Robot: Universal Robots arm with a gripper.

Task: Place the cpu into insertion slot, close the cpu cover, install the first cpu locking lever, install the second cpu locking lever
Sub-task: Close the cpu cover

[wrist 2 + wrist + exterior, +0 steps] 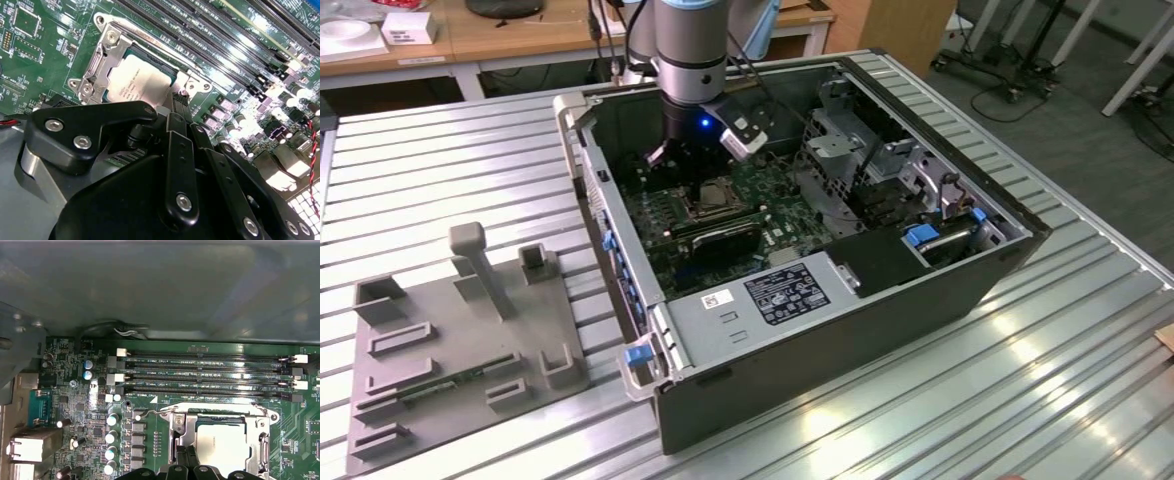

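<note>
there, low inside the computer case (881, 320), with gripper (179, 99) fingers pinched together on nothing, tips at the edge of the insertion slot (715, 198). cpu (137, 80) seated inside, with cpu cover (100, 70) lying flat around it.

Reaches down with the arm (688, 45) close to upright, silver wrist above the black pincer (667, 152). Glows blue at the wrist. Draws the black linkage bars inward, fingers (176, 112) brought together at the tips, seen in both wrist views.
</note>
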